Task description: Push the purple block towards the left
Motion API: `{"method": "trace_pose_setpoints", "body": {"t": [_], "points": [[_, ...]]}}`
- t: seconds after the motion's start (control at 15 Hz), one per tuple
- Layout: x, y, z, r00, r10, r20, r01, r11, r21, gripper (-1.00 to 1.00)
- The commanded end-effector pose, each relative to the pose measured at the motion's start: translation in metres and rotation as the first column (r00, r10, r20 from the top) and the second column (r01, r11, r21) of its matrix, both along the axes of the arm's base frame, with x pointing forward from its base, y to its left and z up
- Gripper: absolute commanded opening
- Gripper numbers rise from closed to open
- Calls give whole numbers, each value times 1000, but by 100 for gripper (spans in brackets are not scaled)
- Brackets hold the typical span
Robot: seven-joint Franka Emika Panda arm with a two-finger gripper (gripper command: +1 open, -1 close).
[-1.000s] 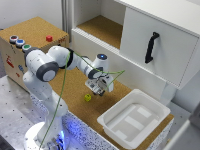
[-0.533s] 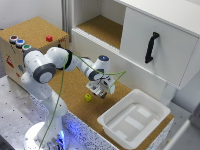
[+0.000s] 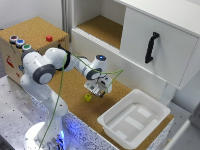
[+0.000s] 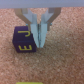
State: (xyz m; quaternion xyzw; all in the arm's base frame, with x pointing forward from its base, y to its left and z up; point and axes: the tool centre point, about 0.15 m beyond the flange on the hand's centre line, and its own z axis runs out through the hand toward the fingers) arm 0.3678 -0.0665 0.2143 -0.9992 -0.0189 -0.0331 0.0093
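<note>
The purple block (image 4: pixel 24 38), lettered in yellow, sat on the cork counter (image 4: pixel 65 65) touching the outer side of the jaws, which were clenched on nothing, a yellow-green object (image 3: pixel 88 97) lying on the counter near them.

Open cork surface (image 3: pixel 75 90) lay toward the exterior view's left; white bin (image 3: pixel 132 120) blocked the right; yellow-green ball (image 3: pixel 88 97) sat just beside the gripper (image 3: pixel 96 91).

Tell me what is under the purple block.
The purple block rests on the cork surface, with the gripper beside it. The cork directly beneath is covered by the block itself.
</note>
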Motion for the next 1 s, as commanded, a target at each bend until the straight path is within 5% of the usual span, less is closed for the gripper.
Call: {"method": "trace_pose_setpoints", "body": {"t": [0.0,0.47,0.93], "points": [[9,28,-7,998,-4,70,4,1000,-12,-100],[-1,41,-9,1000,12,20,-11,999,-32,-100],[10,67,-7,1000,-4,15,4,1000,23,-100]]}}
